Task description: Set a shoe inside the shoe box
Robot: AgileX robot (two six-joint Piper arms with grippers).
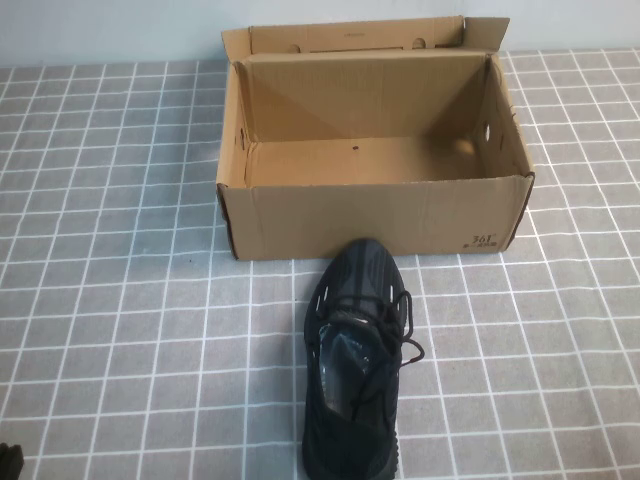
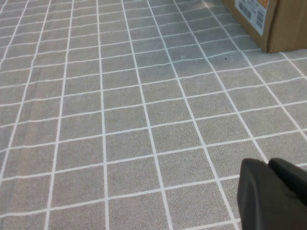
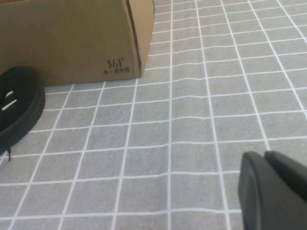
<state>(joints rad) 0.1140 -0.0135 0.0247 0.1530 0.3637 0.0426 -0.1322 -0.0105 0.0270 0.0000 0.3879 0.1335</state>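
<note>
Showing the start of the task, the high view had the shoe [image 1: 355, 365] lying on the grey checked tablecloth [image 1: 120, 300], toe just at the near wall of the shoe box [image 1: 375, 215] and heel toward the robot. The box stood open and empty, its flap [image 1: 350, 38] folded back on the far side. Nothing had been grasped.

The left gripper [image 2: 273, 194] hung low over bare cloth, well apart from the shoe; only a corner of the box carrying a label [image 2: 252, 13] lay far ahead of it. In the high view a dark corner at the near left edge [image 1: 10, 462] was probably that arm. The right gripper [image 3: 273, 189] hung over the cloth to the right of the shoe, with the shoe's toe and the box's printed corner [image 3: 115, 64] ahead of it. Each gripper held nothing; its fingers appeared close together, though only part of them showed.

As a judgement, the step in hand was the reach and grasp. The right arm was nearer. A grip across the midfoot or the heel collar would likely hold best, since the knit upper should yield and the loose laces [image 1: 405, 345] could snag. The lift needed to clear the near wall before lowering the shoe flat inside.
</note>
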